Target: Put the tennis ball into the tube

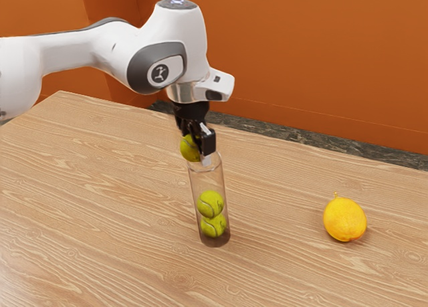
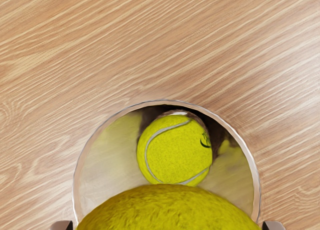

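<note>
Tennis ball (image 1: 189, 148) looks fuzzy & yel.-grn., gripped by claw (image 1: 196, 149) nr. clear tube (image 1: 208, 180).

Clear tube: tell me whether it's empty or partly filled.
The tube is partly filled: one tennis ball sits above a second ball, with space over them.

Counts, exterior view: we log tennis balls (image 1: 189, 148), three; clear tube (image 1: 208, 180), one; yellow lemon (image 1: 345, 220), one; wooden table (image 1: 100, 207), one. Our tally, table excluded: five.
</note>
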`<state>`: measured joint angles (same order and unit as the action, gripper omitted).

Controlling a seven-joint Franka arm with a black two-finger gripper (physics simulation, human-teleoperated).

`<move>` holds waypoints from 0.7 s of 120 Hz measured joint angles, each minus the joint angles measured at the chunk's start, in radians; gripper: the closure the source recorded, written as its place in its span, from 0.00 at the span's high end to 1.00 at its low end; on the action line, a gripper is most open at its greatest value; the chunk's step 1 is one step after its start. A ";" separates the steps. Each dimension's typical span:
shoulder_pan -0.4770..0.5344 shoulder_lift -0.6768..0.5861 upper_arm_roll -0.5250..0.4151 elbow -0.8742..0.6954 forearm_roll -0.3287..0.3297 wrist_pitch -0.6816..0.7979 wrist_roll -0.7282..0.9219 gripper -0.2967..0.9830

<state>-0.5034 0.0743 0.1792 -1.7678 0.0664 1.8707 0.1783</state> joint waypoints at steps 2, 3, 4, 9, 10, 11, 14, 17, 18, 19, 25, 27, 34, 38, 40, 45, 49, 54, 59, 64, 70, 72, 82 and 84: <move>-0.003 0.000 0.000 0.000 0.000 0.001 0.002 0.50; -0.005 0.000 0.000 0.000 0.000 0.001 0.002 0.50; -0.006 0.000 0.000 0.000 0.000 0.001 0.003 0.50; -0.011 -0.001 0.002 0.001 0.000 0.002 0.007 0.50; -0.012 -0.001 0.002 0.001 0.000 0.002 0.007 0.50; -0.012 -0.001 0.002 0.001 0.000 0.003 0.008 0.50; -0.011 -0.001 0.003 0.001 0.000 0.003 0.010 0.50; -0.010 -0.001 0.003 0.001 0.000 0.004 0.012 0.50; -0.009 -0.001 0.003 0.001 0.000 0.004 0.013 0.50; -0.008 -0.001 0.003 0.001 0.000 0.004 0.013 0.50; -0.003 -0.001 0.003 0.001 0.000 0.004 0.017 0.50; -0.002 -0.001 0.003 0.001 0.000 0.004 0.018 0.51; 0.001 0.000 0.004 0.002 -0.001 0.005 0.024 0.57; 0.002 0.000 0.004 0.002 -0.002 0.004 0.027 0.59; 0.002 0.000 0.005 0.002 -0.003 0.004 0.029 0.61; 0.001 0.001 0.005 0.002 -0.005 0.004 0.033 0.63; 0.000 0.001 0.005 0.002 -0.005 0.003 0.036 0.65; -0.001 0.002 0.005 0.002 -0.006 0.002 0.040 0.67; -0.002 0.002 0.005 0.003 -0.006 0.001 0.043 0.69; -0.003 0.001 0.005 0.006 -0.006 0.000 0.046 0.70; -0.003 0.000 0.005 0.007 -0.006 -0.002 0.050 0.72; -0.003 0.000 0.005 0.008 -0.007 -0.002 0.051 0.72; -0.003 -0.011 0.005 0.025 -0.008 -0.015 0.055 0.74; -0.001 -0.016 0.005 0.035 -0.008 -0.023 0.054 0.74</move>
<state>-0.5048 0.0581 0.1840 -1.7332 0.0587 1.8478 0.2322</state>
